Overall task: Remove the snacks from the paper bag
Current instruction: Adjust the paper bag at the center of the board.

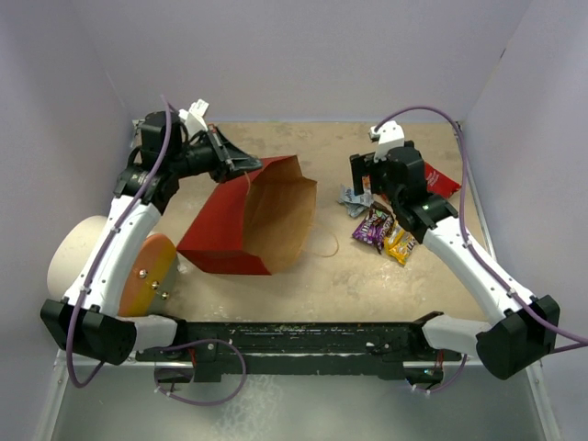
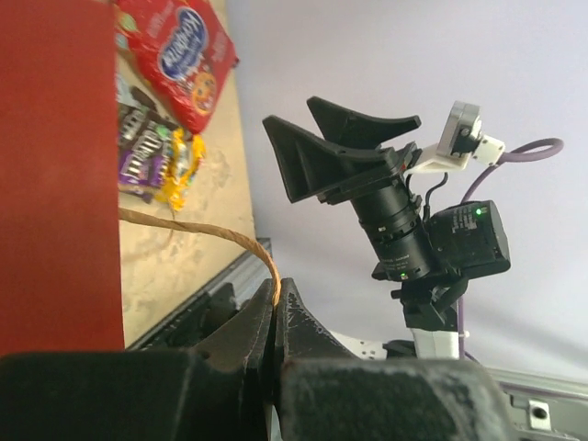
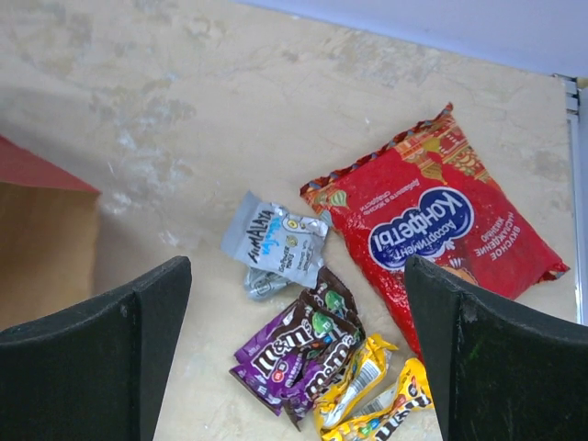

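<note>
The paper bag, red outside and brown inside, lies tilted with its open mouth toward the right. My left gripper is shut on its string handle at the bag's far rim; the red wall also shows in the left wrist view. The snacks lie on the table at the right: a red cookie bag, a silver-grey packet, purple packets and yellow-orange packets. My right gripper is open and empty, hovering above them.
A white cylinder with an orange end lies at the left by the left arm. A loose string handle trails from the bag's mouth onto the table. A black rail runs along the near edge.
</note>
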`<state>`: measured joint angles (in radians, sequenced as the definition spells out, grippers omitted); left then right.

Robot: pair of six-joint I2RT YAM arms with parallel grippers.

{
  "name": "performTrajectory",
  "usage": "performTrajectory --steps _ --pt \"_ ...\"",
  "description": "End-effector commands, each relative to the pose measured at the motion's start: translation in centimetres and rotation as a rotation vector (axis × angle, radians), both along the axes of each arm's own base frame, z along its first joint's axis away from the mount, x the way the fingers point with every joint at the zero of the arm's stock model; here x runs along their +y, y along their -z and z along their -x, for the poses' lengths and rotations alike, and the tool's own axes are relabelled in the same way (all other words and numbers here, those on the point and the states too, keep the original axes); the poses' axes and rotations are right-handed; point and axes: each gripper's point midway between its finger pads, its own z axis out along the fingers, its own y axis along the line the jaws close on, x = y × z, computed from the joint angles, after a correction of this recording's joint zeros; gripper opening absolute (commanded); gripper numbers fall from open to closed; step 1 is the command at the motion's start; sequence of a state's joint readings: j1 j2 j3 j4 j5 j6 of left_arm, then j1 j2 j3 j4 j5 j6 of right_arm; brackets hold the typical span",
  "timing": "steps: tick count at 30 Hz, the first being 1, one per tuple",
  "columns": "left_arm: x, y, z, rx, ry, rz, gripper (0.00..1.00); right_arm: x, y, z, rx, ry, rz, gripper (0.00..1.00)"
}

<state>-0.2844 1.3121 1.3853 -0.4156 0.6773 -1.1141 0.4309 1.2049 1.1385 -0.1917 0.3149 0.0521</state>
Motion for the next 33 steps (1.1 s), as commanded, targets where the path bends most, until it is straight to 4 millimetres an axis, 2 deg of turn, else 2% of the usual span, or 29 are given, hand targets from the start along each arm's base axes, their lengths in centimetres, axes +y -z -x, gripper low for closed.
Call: performTrajectory --steps 1,4,5,7,9,11,14,16,18,21,28,31,33 --pt "-4.3 -5.7 0.3 -0.085 0.079 0.164 0.0 -1.9 -3.1 0.3 -0.044 0.136 -0.063 1.0" --pt "-5.0 -7.6 0.3 -0.116 0.077 0.196 0.0 -2.3 -4.4 0.7 -0.082 0.144 -0.075 1.0" --pt "-4.7 -7.7 0.4 -0.118 0.067 0.194 0.0 -2.3 -5.0 0.8 -0.097 0.143 -0.084 1.0" --pt "-3.8 -6.6 0.4 -0.103 0.03 0.16 0.0 -2.4 -6.2 1.2 -0.129 0.141 -0.106 1.0" --pt "-2.3 -4.7 0.8 -0.055 -0.001 0.131 0.0 -2.5 -7.3 1.5 -0.155 0.14 -0.131 1.0" --pt "0.1 -2.2 1.1 -0.024 -0.057 0.092 0.0 -2.5 -8.5 1.9 -0.18 0.135 -0.157 1.0" --pt "3.7 3.0 2.4 0.079 -0.132 -0.009 0.0 -1.7 -9.9 2.5 -0.203 0.08 -0.188 1.0" --pt "4.8 6.2 3.7 0.161 -0.135 -0.053 0.0 -1.2 -10.7 2.8 -0.213 0.043 -0.206 1.0" --pt "5.0 7.2 4.6 0.176 -0.131 -0.075 0.02 -0.8 -11.1 3.0 -0.215 0.018 -0.219 1.0" --pt "5.7 7.3 5.3 0.157 -0.143 -0.125 0.08 -0.4 -11.1 3.1 -0.209 -0.001 -0.226 1.0" --pt "6.4 6.5 5.4 0.106 -0.137 -0.203 0.24 0.3 -10.0 2.8 -0.165 -0.013 -0.243 1.0" --pt "6.7 5.6 5.3 0.066 -0.147 -0.223 0.37 0.3 -10.0 2.8 -0.15 -0.012 -0.245 1.0" --pt "6.9 5.1 5.3 0.046 -0.152 -0.243 0.49 0.3 -10.1 2.8 -0.147 -0.01 -0.246 1.0"
